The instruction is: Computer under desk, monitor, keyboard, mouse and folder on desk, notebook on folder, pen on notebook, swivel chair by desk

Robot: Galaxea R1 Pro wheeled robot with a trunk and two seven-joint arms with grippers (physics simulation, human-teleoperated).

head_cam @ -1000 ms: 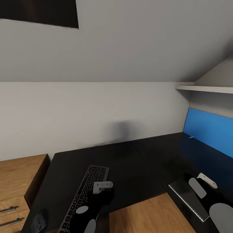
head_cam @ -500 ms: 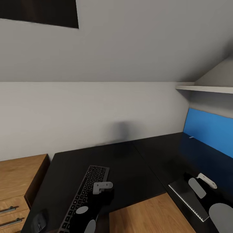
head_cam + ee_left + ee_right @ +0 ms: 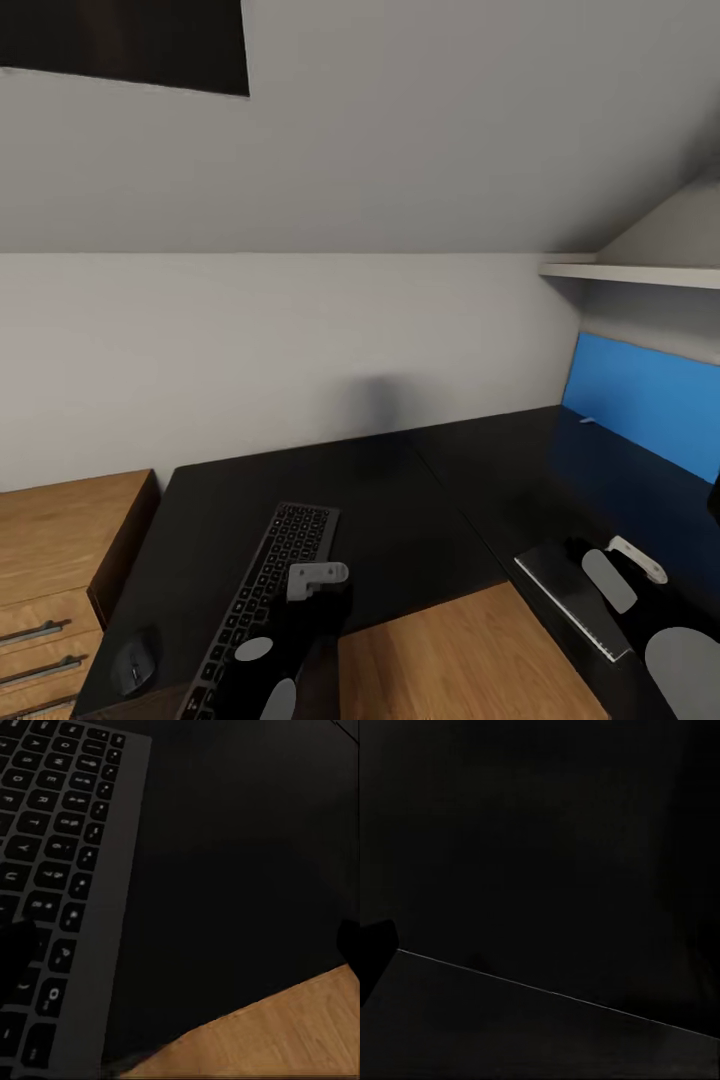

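Here the keyboard (image 3: 262, 585) and mouse (image 3: 134, 664) lie on the desk (image 3: 400, 510); neither claw's opening can be told.

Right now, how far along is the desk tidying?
Done, it seems: the keyboard lies on the desk with the mouse beside it. In hand: the notebook lies at the right gripper; whether its jaws grip it, I cannot tell. The left gripper hovers over the keyboard, jaws open. Left: the stacking steps.
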